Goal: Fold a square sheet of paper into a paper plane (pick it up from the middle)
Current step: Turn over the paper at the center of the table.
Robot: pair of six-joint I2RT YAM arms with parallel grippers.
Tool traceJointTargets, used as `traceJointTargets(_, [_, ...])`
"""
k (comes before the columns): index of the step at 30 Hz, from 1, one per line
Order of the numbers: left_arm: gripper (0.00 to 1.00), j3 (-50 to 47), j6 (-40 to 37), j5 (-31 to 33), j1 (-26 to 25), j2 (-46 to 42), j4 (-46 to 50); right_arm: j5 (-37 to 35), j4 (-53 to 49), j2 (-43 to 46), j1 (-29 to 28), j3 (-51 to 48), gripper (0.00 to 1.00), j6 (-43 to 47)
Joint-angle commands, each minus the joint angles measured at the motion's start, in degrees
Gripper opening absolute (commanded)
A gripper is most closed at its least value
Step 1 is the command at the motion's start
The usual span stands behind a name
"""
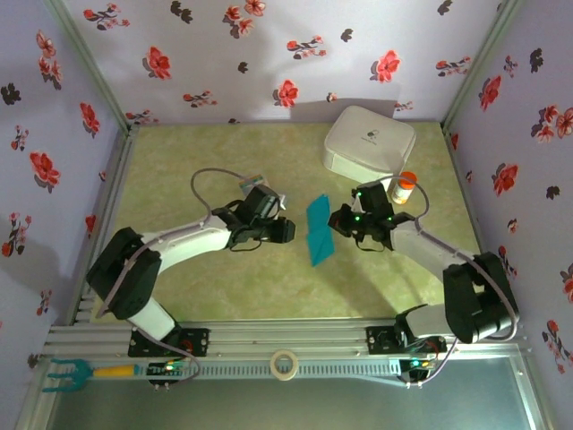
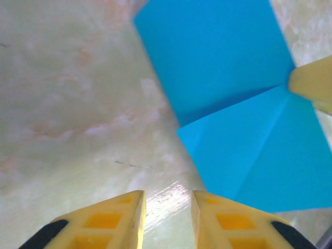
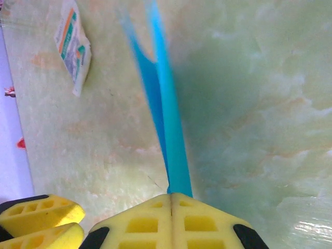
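green marbled table (image 1: 224, 287): near its centre, a folded turquoise paper sheet (image 1: 318, 231) is pinched at its right edge by the closed right gripper (image 1: 338, 220); the left gripper (image 1: 288, 229) is seen parted and empty just beside it.

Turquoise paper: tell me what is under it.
The green marbled table lies below the turquoise paper, whose edge the right gripper pinches. Whatever sits directly beneath the sheet is covered.

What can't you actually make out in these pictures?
- Right wrist view: the blue paper is edge-on and blurred farther out; its folds can't be counted.
- Left wrist view: the blue paper runs off the top and right edges; outline unknown.
- Right wrist view: printed card, lettering too blurred.
- Top view: white box, logo too small.
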State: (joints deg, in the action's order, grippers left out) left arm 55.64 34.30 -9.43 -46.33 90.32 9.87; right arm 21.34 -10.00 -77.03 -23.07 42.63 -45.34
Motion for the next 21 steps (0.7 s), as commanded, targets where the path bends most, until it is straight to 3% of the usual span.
traceJointTargets(1, [0.29,-1.84,-0.56,6.8,0.43,-3.46,-0.33,-8.8,-12.35,2.09,-1.89,4.3,0.02,5.49])
traceJointTargets(8, [0.32,-8.16,-0.44,11.59,1.56,-11.15,-5.19,-22.27,-23.94,3.65,-6.38,12.47,0.02,11.6])
traceJointTargets(14, [0.35,-13.51,-0.69,12.04,2.37,-16.93,-12.29,-27.44,-27.5,2.8,-9.14,15.94,0.03,13.65])
traceJointTargets(21, [0.4,-16.27,-0.38,13.48,3.9,-20.59,-12.68,-34.68,-32.52,0.92,-12.32,20.11,0.02,16.2])
